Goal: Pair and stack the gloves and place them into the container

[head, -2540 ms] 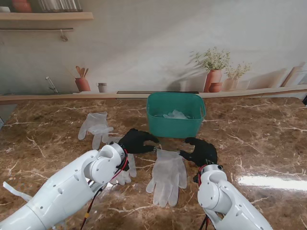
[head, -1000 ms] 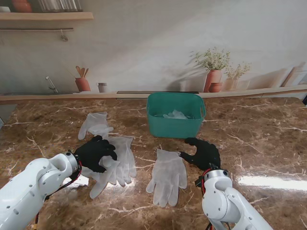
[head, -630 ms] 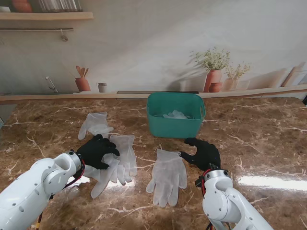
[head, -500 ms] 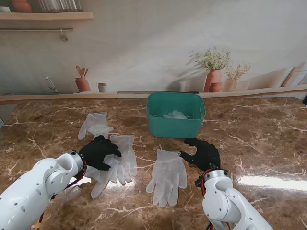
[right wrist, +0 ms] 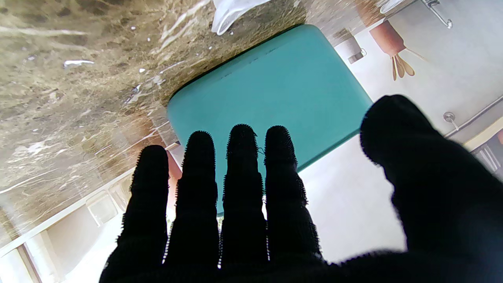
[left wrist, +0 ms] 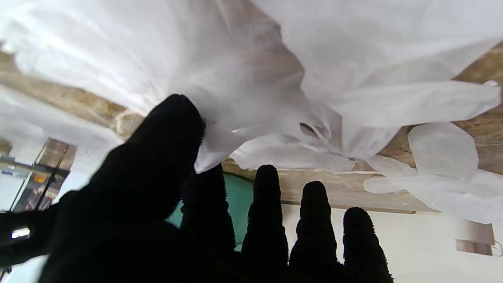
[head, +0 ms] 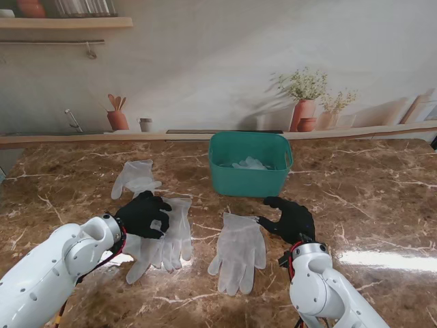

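Note:
Two translucent white gloves (head: 167, 236) lie overlapped on the marble left of centre, and my left hand (head: 143, 213) rests on their cuff end. In the left wrist view my thumb (left wrist: 169, 129) touches a fold of the glove (left wrist: 157, 59). Another stacked pair of gloves (head: 239, 249) lies flat at centre. A single glove (head: 135, 178) lies farther away on the left. The teal container (head: 250, 179) stands behind, with white gloves (head: 249, 164) inside. My right hand (head: 290, 217) hovers open beside the centre pair, fingers pointing at the container (right wrist: 275, 78).
Brown marble table (head: 369, 205) with a bright reflection on the right. A wall with a printed shelf and plant pots runs behind the container. My two white forearms rise from the near corners.
My left hand left the centre of the table, swung to the left pile and came down on its cuff end, shifting the gloves slightly. The right hand barely moved.

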